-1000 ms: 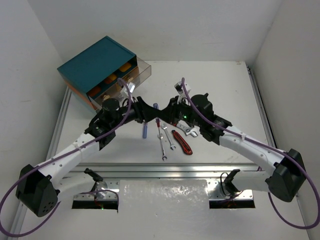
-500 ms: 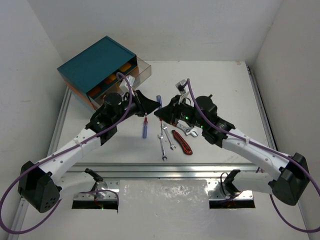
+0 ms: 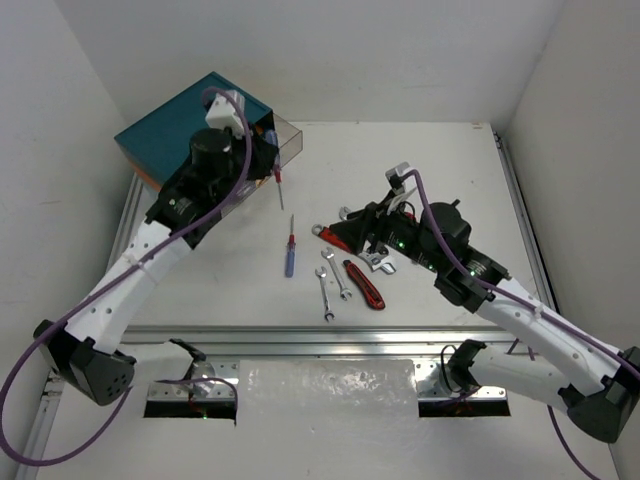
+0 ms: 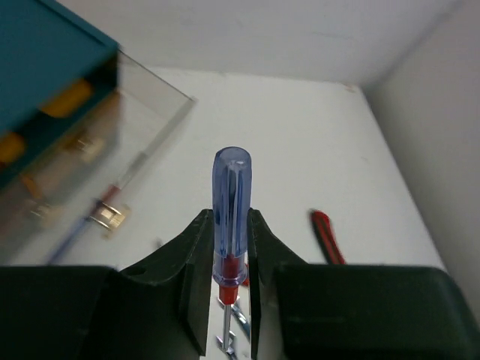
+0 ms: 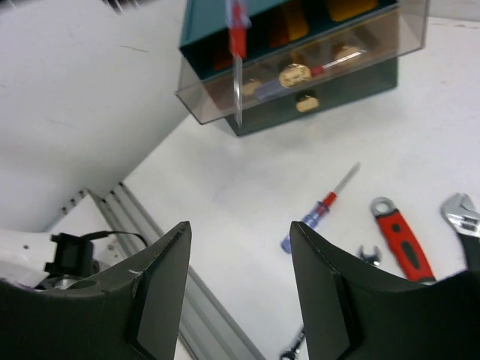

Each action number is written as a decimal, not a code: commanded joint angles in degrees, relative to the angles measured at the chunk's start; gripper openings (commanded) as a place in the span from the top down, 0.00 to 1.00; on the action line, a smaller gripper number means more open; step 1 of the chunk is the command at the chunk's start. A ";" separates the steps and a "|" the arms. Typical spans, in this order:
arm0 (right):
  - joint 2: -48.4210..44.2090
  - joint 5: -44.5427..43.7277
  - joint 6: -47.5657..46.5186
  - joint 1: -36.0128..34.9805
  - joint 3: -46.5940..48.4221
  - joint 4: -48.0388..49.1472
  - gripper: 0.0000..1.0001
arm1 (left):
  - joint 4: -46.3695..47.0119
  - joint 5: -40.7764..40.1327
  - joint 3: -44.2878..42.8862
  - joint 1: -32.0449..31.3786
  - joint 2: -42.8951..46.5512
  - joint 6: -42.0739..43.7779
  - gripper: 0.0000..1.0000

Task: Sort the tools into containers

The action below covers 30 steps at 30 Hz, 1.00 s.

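Blue-handled screwdriver (image 4: 231,187) off the table, shaft pointing down, near the front of the pulled-out clear drawer (image 3: 287,135) of the teal cabinet (image 3: 180,125); left gripper (image 4: 226,229) clamped on its handle at the red collar; right gripper (image 5: 240,240) spread wide, holding nothing, above the table near a second screwdriver (image 3: 290,255), a red-handled wrench (image 5: 401,241) and silver wrenches (image 3: 327,290).

The teal cabinet (image 3: 170,130) sits upper left, one clear drawer (image 3: 288,138) pulled out. A blue screwdriver (image 3: 278,182) hangs tip down beside it. Mid-frame on the surface (image 3: 440,160) lie another screwdriver (image 3: 290,252), two silver wrenches (image 3: 324,292), red-black cutters (image 3: 366,284).
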<state>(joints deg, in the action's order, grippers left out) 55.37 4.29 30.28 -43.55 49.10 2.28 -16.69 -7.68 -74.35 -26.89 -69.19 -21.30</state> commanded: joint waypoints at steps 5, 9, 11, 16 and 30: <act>-0.62 -3.59 -5.05 0.39 3.02 -7.11 0.44 | -14.60 -24.83 -23.53 3.77 -13.24 25.56 1.00; 0.96 -2.71 -6.55 0.66 3.46 -8.70 0.43 | -12.93 -28.79 -25.76 3.96 -18.87 34.29 1.00; 2.10 -2.45 -7.08 0.66 3.54 -9.14 0.43 | -10.66 -32.12 -24.10 4.04 -21.24 36.67 1.00; 6.32 -0.78 -7.26 0.84 3.81 -9.49 0.32 | -8.97 -34.86 -22.68 4.39 -26.07 38.09 0.65; 12.39 -2.80 -2.59 3.47 6.88 -17.74 0.24 | -21.10 -5.02 -19.63 -1.58 -17.56 9.88 0.19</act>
<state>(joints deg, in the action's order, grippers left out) 67.96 2.31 26.57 -41.25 52.42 -13.69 -34.37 -26.00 -98.76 -28.42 -88.60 -3.07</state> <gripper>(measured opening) 0.756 0.814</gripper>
